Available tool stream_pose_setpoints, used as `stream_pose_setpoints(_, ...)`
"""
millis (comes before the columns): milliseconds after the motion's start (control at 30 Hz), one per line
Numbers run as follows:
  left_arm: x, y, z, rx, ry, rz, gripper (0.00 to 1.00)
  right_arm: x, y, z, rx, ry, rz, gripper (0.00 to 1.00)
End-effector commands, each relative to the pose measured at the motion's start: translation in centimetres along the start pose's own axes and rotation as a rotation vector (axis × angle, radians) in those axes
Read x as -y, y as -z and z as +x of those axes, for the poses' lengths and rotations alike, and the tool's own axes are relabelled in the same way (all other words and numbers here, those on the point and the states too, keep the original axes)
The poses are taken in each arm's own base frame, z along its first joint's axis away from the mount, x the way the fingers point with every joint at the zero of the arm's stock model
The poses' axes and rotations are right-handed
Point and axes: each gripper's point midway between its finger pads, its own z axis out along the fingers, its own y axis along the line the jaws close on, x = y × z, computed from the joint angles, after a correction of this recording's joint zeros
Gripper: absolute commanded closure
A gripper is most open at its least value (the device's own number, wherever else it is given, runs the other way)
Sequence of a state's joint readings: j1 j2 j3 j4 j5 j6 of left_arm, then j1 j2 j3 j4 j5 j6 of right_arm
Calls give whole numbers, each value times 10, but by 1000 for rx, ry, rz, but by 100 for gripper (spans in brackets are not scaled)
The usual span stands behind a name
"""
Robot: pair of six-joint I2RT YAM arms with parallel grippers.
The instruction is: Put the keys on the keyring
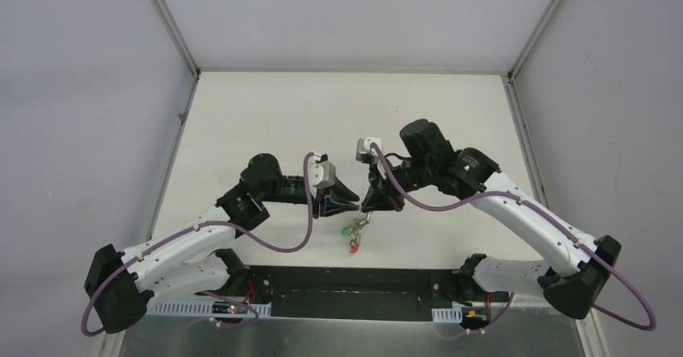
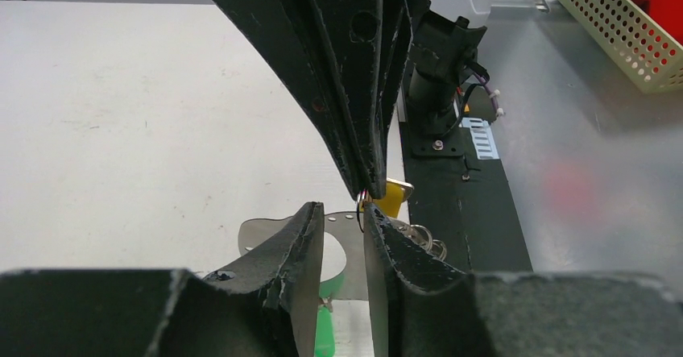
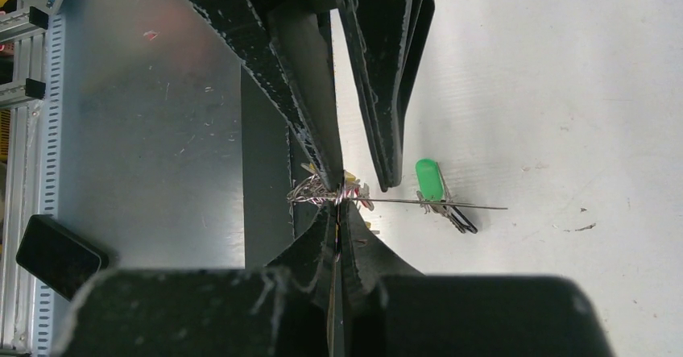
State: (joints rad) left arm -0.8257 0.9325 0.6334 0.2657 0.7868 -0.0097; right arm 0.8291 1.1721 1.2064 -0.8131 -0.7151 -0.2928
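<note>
Three grey walls [image 1: 80,91] and slanted metal frame posts [image 1: 173,26] box in a white counter [image 1: 266,115]. A black base plate [image 1: 346,292] runs along its near edge. Broad white surface lies on the far side of the claws, up to the back wall, and on both flanks out to the side rails.

The left arm [image 1: 185,240] rises from the near left corner, bends at the elbow and reaches level toward the centre. Its claw [image 2: 342,216] is released. The fingers [image 2: 298,244] stand apart, with a silvery key blade and a green tag [image 2: 324,325] showing in the gap.

The keys [image 1: 354,230] bunch at front centre, just beyond the base plate and below where both claws meet. A red tag [image 1: 353,248] is nearest the plate and a yellow tag [image 2: 391,198] sits by the claw tips. I cannot tell whether the bunch touches the counter.

The keyring [image 3: 399,201] appears edge-on in the right wrist view as a thin line running out from the pinch.

The right arm [image 1: 531,220] climbs from the near right corner, folds over and points down at the centre. Its claw [image 3: 337,212] is clenched on the keyring wire, tip to tip with the left one.
</note>
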Motion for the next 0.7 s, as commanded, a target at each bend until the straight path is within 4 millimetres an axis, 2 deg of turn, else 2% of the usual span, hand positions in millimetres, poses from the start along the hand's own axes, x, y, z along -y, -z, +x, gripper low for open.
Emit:
stream_pose_setpoints(0,6,-5,-27,71,-81,43,76,-9,6,-26,81,60,-28,100)
stream_pose_setpoints(433,13,-5,-14,46,-30,86,83,-6,6,-27,95,66,-9,100)
stream_pose_setpoints(633,14,-6,-12,41,-28,92,100,-4,6,-26,92,63,1,100)
stream_pose_setpoints(667,14,-7,-12,40,-26,94,100,-4,6,-26,94,65,6,100)
